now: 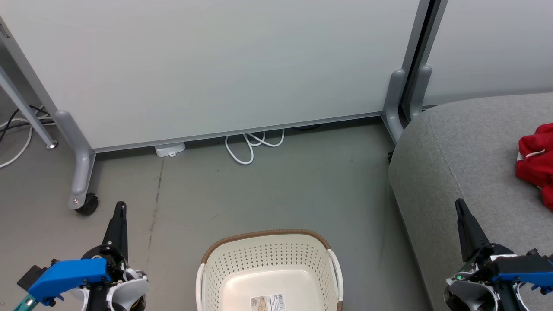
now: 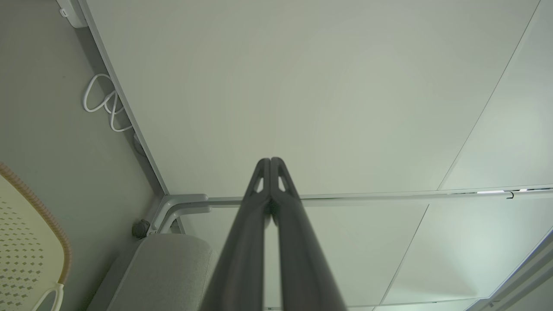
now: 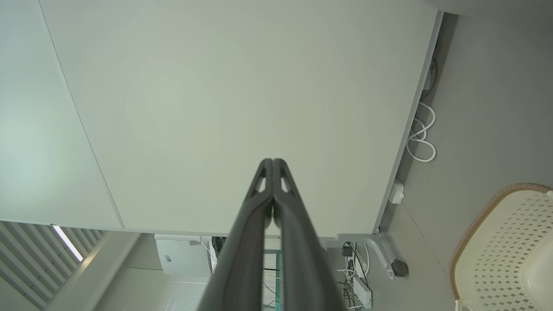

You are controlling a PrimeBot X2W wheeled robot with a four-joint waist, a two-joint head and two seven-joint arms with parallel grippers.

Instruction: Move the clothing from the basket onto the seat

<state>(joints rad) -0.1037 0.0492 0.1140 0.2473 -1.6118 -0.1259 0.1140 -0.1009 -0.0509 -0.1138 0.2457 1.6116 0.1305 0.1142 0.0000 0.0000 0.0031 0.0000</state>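
Lower left, the left tool (image 1: 120,206) is pressed together, empty; bottom centre, the basket (image 1: 268,255) looks bare where visible; lower right, the right tool (image 1: 458,204) is likewise together; far right, the clothing (image 1: 535,160) lies on the seat (image 1: 466,147), so check the basket's hidden near end before finishing.

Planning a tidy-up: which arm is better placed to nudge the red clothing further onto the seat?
Right. The right gripper hovers over the seat, near the clothing; the left gripper is across the basket, over floor.
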